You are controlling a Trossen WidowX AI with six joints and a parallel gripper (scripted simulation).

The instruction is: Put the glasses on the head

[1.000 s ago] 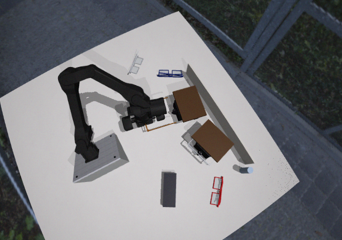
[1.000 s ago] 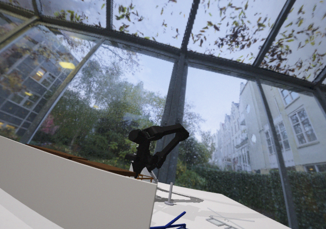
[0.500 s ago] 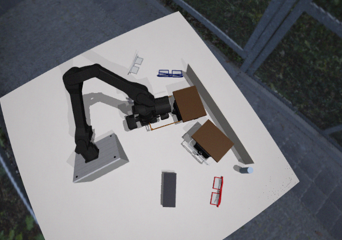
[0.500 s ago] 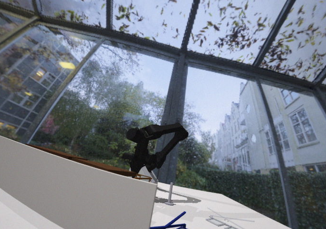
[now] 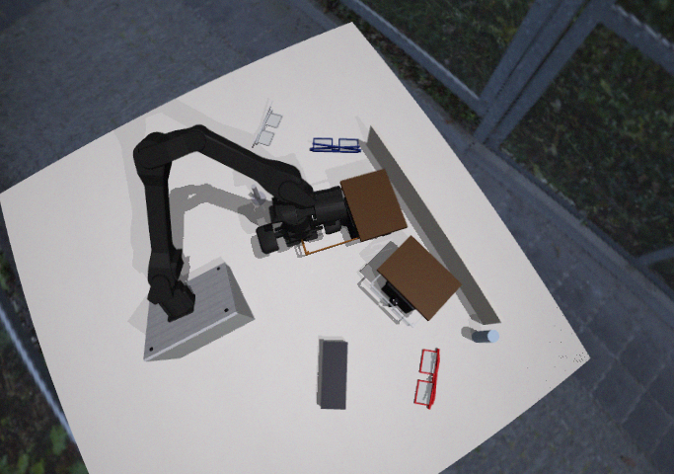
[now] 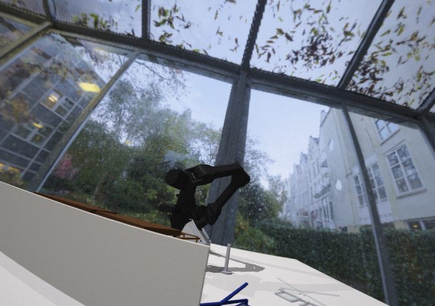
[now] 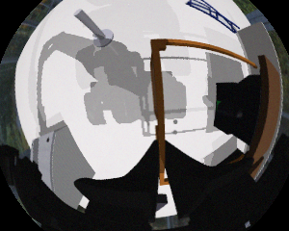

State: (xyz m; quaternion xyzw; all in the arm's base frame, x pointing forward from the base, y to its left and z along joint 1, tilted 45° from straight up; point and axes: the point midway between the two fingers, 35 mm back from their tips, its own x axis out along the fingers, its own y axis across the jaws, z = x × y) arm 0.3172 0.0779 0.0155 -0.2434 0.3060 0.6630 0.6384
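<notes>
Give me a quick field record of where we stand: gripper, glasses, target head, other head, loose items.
gripper: shut on tortoiseshell glasses
tortoiseshell glasses: held beside the near head, temples pointing toward it
target head: brown-topped; small green mark shows in wrist view; seating cannot be told
other head: wears a white frame
loose glasses: blue glasses, red glasses, clear glasses
</notes>
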